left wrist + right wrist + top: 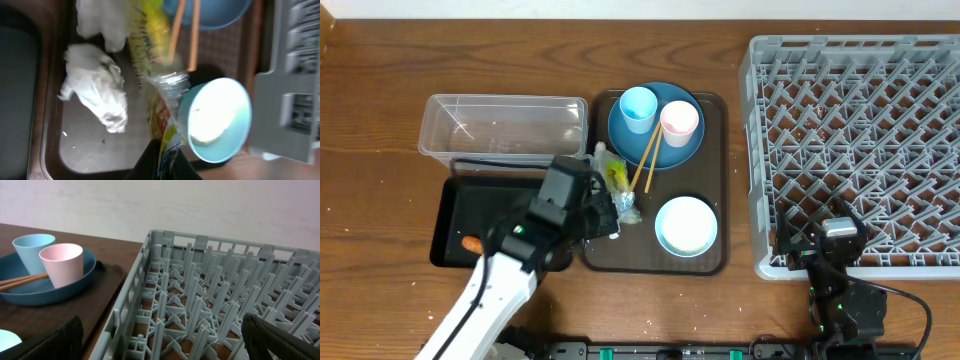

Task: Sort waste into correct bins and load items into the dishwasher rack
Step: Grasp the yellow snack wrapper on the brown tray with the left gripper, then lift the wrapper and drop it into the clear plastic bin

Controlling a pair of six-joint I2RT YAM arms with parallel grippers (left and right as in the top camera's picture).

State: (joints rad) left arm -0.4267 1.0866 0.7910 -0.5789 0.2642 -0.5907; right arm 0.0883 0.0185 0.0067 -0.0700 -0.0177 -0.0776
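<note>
Pinching near tip of crinkly yellow-green plastic wrapper (167, 132) with left gripper (165, 157), jaws together on thin edge only. Lying on brown serving tray (85, 150), crumpled white tissue (97, 95) to left, pale blue bowl with white inside (215, 120) to right, far end by wooden chopsticks (175, 30), contact unclear. Likely to slip free on lift, or drag chopsticks off round blue plate (215, 12). Holding right gripper (165, 340) wide apart, empty, at near edge of grey pegged plastic rack (200, 280).

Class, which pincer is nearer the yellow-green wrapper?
Left. The left pincer is shut on the wrapper's end; the right pincer hangs open over the dishwasher rack's near edge, well away.
</note>
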